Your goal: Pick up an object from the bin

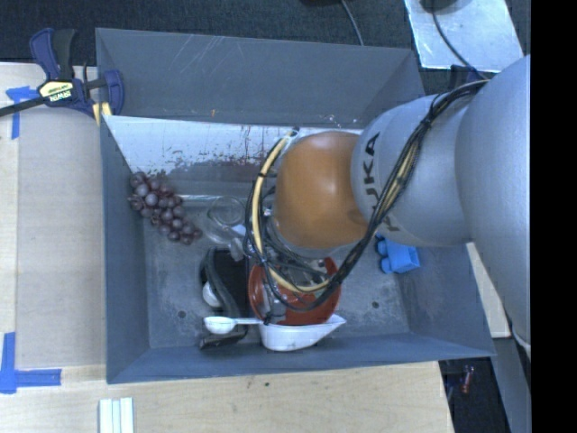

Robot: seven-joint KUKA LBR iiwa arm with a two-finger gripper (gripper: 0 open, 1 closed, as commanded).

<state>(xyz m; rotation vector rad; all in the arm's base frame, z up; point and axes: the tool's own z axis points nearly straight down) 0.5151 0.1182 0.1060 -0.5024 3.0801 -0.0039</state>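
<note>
Purple grapes [160, 206] lie near the bin's [126, 269] left wall, well apart from my tool. Further right, a black object [225, 278] and a white spoon [219, 324] sit just beside the gripper [287, 291]. It is low in the bin under the orange wrist cover [311, 188], over a dark red round thing [302, 307] and a white bowl-like piece [297, 334] at the front wall. I cannot tell whether the gripper is spread or closed, or has hold of anything. Far right, a blue block [398, 258] rests apart. I judge the reach made, with grasp unconfirmed and the lift left to do
</note>
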